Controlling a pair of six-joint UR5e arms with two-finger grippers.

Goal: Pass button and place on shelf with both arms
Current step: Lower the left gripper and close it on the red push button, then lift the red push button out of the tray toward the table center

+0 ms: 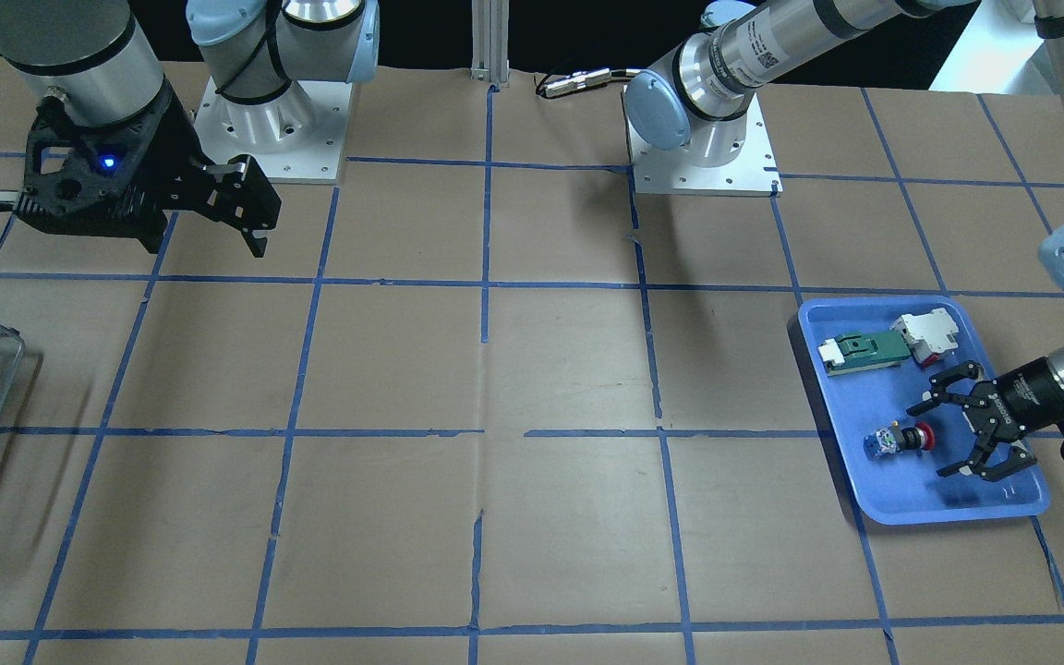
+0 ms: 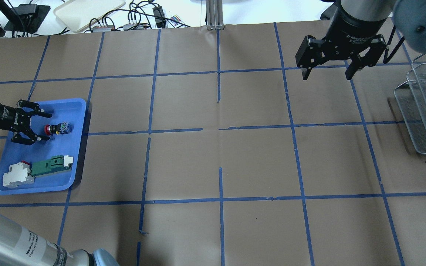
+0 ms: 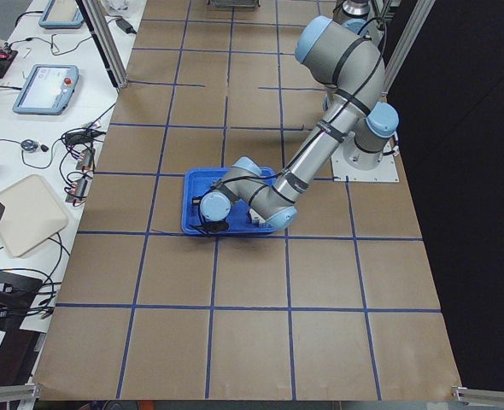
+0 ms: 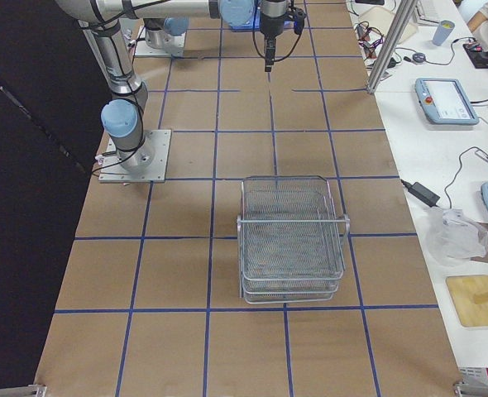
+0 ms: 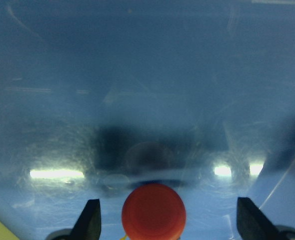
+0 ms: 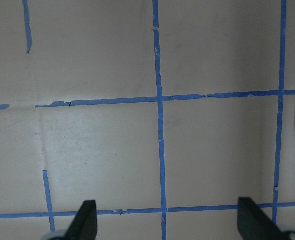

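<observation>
Two arms work over a bench (image 2: 257,159) covered in brown paper and marked into large squares with blue tape, torn and broken in places.

Seen from overhead, a blue tray (image 2: 76,159) sits at 9 o'clock on the bench. The button (image 2: 59,128) lies on its side in the tray's 12 o'clock half, with its red cap pointing to 9 o'clock. The left hand (image 2: 46,127) reaches in low from that side with its jaws spread wide. The cap sits between the fingertips, and neither finger touches it in the wrist view. At the tray's 6 o'clock end lie a green-and-white part (image 2: 50,166) and, touching it at its 9 o'clock side, a white block (image 2: 17,175) with a red bit.

The right hand (image 2: 325,77) hangs above the bench at about 1 o'clock, fingers pointing down, spread wide and holding nothing. The wire-mesh shelf (image 2: 425,111) stands at 3 o'clock, well apart from the tray.

Beyond the 12 o'clock edge runs a white side table carrying cables (image 2: 142,18), a cream tray (image 2: 89,11) and teach pendants (image 3: 45,88). A black backdrop (image 3: 474,171) closes off the robot's side.
</observation>
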